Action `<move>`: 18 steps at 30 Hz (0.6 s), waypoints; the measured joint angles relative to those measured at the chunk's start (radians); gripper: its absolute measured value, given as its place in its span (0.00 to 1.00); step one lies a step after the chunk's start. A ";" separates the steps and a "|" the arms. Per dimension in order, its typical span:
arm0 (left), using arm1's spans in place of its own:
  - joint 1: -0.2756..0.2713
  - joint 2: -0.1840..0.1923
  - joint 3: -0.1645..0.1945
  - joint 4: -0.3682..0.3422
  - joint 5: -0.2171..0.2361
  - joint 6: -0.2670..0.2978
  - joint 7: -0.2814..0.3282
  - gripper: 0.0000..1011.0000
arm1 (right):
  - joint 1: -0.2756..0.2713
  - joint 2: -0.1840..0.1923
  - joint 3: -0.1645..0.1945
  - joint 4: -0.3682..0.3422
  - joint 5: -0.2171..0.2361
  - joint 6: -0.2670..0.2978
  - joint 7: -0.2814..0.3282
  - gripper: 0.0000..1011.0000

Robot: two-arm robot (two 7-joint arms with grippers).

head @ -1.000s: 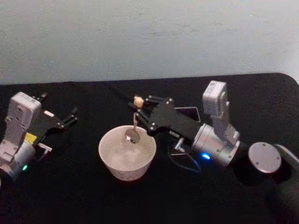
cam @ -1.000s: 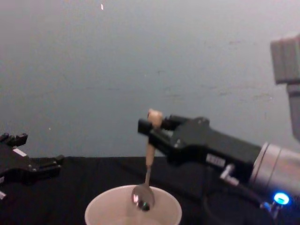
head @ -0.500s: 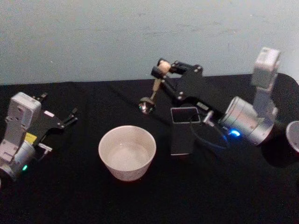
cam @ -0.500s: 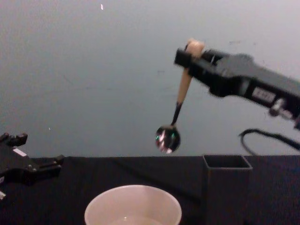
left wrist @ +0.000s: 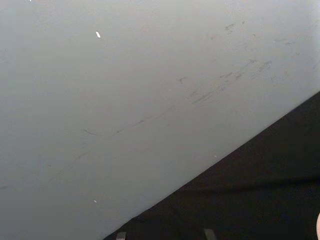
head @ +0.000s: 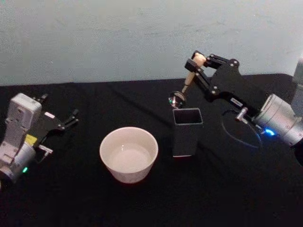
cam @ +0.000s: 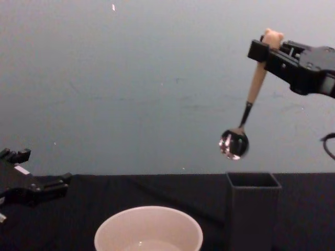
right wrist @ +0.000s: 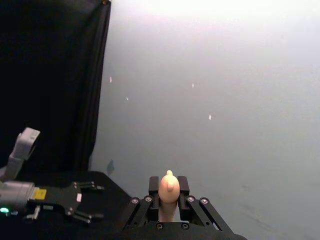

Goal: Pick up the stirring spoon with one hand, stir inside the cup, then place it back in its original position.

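Black table (head: 227,189), pale wall (head: 118,38) behind; right gripper (head: 195,63) clamped on the knob end of the stirring spoon (head: 187,81), whose bowl hangs below it, just above the edge of the dark square holder (head: 185,137) mouth; cup (head: 128,174) sits lower, to that gripper's left. Step judged: return to holder. Centre the bowl over the opening, lower straight, release once seated. Parked far off: left gripper (head: 69,121), fingers spread.

The cup (cam: 148,221) and the dark holder (cam: 253,212) are cut off by the chest view's lower edge.
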 joint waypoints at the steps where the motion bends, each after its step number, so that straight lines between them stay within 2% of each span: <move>1: 0.000 0.000 0.000 0.000 0.000 0.000 0.000 0.99 | -0.002 0.003 0.001 -0.001 0.000 0.001 -0.002 0.21; 18: 0.000 0.000 0.000 0.000 0.000 0.000 0.000 0.99 | -0.032 0.035 0.011 0.007 -0.019 0.016 -0.006 0.21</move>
